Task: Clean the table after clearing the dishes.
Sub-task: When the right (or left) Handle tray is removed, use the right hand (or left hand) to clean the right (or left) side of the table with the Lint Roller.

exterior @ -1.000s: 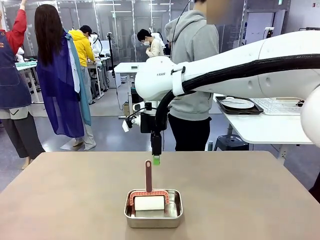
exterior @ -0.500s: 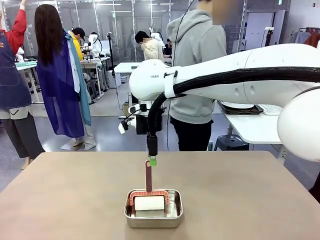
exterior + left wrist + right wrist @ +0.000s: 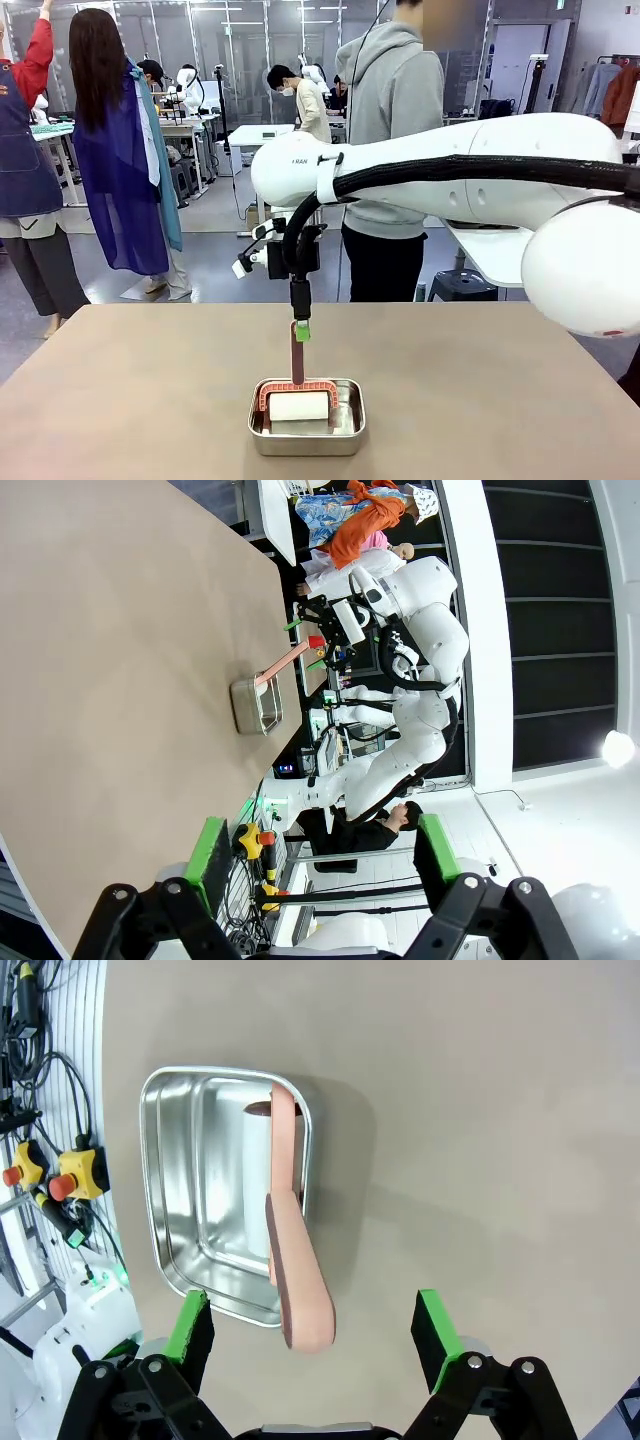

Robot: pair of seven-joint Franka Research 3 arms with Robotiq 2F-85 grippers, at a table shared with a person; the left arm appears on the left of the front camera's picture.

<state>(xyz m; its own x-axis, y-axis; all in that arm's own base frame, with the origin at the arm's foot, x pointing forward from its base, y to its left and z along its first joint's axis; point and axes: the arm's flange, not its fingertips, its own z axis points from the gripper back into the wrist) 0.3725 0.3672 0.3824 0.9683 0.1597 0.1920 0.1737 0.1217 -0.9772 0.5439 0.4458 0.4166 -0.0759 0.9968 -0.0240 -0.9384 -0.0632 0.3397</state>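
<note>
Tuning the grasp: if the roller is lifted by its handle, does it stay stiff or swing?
The roller probably lifts stiffly: its handle looks rigid. The head sits low, so it may pivot in a narrow grip. The thin steel pan could shift if the frame catches it.

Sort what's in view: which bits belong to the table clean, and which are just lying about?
Job:
- table
- roller in its steel pan
- right end effector, open at the roller's handle tip

Not the job:
- left end effector, open, away from the pan
- emergency-stop buttons
- person in grey hoodie
</note>
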